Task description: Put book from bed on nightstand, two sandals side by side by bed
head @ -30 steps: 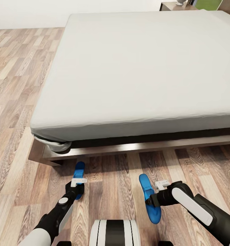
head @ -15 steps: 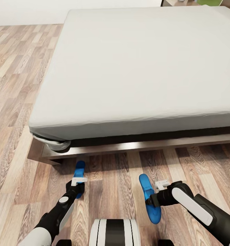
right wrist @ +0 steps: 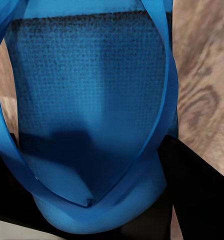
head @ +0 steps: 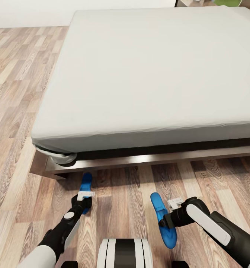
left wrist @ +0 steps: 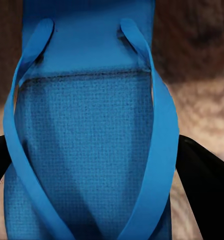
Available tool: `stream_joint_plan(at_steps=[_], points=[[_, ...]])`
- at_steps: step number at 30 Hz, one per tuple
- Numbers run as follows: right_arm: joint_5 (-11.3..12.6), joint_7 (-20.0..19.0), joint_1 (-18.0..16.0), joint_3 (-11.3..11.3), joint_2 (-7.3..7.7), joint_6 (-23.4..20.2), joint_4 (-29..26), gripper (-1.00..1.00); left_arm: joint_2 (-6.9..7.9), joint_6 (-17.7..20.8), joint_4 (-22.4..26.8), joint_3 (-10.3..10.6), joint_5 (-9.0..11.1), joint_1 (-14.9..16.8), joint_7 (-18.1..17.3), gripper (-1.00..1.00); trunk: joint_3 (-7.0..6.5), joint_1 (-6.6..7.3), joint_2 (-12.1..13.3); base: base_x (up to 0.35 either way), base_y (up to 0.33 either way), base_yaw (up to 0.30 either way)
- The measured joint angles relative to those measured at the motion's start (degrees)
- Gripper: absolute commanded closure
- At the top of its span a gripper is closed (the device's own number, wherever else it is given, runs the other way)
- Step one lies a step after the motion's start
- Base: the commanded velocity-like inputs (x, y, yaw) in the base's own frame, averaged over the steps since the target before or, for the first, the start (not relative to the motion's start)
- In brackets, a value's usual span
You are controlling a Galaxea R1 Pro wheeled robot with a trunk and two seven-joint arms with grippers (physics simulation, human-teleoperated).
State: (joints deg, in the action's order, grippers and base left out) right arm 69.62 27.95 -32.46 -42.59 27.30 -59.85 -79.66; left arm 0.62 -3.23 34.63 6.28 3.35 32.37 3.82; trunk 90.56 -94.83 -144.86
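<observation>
Now both arms hang low at the bottom of the frame: the left gripper point(head: 83, 203) clamps one blue sandal point(head: 85, 186), the right gripper point(head: 165, 222) clamps the other sandal point(head: 163, 219), well apart above the floor beside the bed point(head: 147, 78), probably for pairing them up

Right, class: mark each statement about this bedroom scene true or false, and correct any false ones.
1. Both sandals are over the wood floor in front of the bed. True: the left sandal and right sandal sit before the bed.
2. The left end effector is at a sandal. True.
3. The sandals are red. False: they are bright blue.
4. The sandals touch each other. False: bare floor separates them.
5. The mattress is dark green. False: it is light grey.
</observation>
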Motion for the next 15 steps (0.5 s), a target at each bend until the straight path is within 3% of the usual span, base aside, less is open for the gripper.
stream_joint_plan(at_steps=[15], points=[[0.0,0.0,0.0,0.0,0.08,-0.1,0.0,1.00,0.01,0.0,-0.1,0.0,0.0,0.9,0.0,1.00,0.89,-0.10,-0.1,0.000,0.000,0.000]])
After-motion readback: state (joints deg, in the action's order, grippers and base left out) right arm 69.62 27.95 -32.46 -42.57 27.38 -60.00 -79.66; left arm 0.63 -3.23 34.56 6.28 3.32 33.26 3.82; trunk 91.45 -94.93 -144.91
